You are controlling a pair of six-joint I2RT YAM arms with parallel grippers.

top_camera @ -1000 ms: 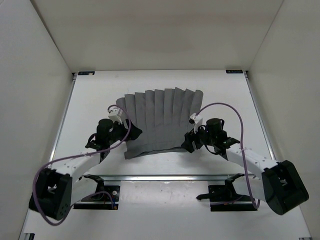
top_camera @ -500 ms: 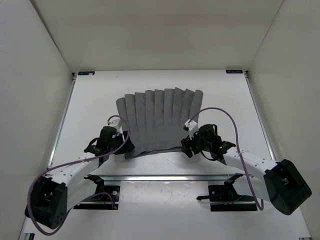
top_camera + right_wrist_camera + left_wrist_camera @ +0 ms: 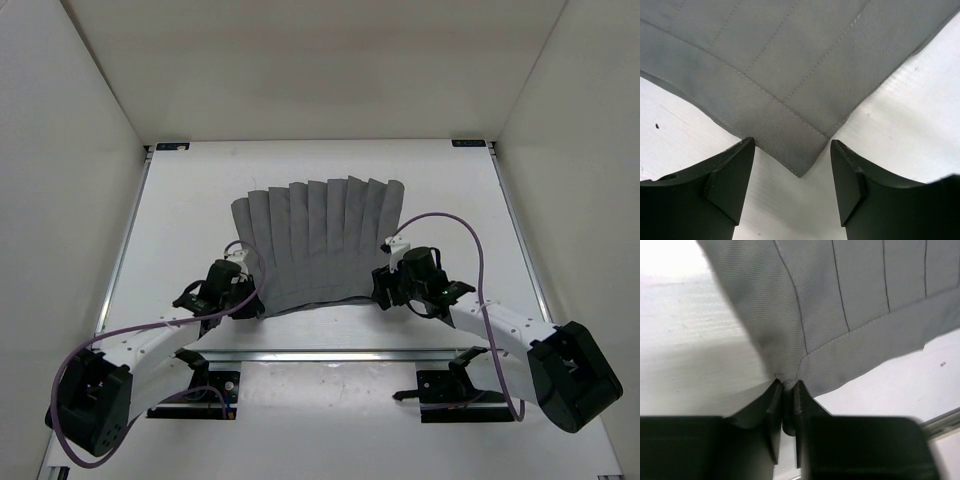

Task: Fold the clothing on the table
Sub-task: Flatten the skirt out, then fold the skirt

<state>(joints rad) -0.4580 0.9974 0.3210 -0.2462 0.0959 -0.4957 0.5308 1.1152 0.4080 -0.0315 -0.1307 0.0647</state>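
The pleated grey skirt (image 3: 320, 235) lies spread flat in the middle of the white bench (image 3: 180, 200). It is fanned out, with its wide hem toward the far side and its narrower stitched band toward my bases. My left tool (image 3: 786, 386) is pressed together on the near left corner of that band. In the left wrist view its two dark fingers (image 3: 769, 407) meet, with a small pucker of grey cloth caught between their tips. My right tool (image 3: 791, 144) stands spread at the near right corner, one finger on either side of the cloth's pointed tip, which lies flat on the bench between them. One fingertip sits right at the cloth's edge, and I cannot tell whether it touches. From above, both my arms reach low over the metal rail (image 3: 300, 353) at the near edge of the bench, wrists angled inward toward the skirt
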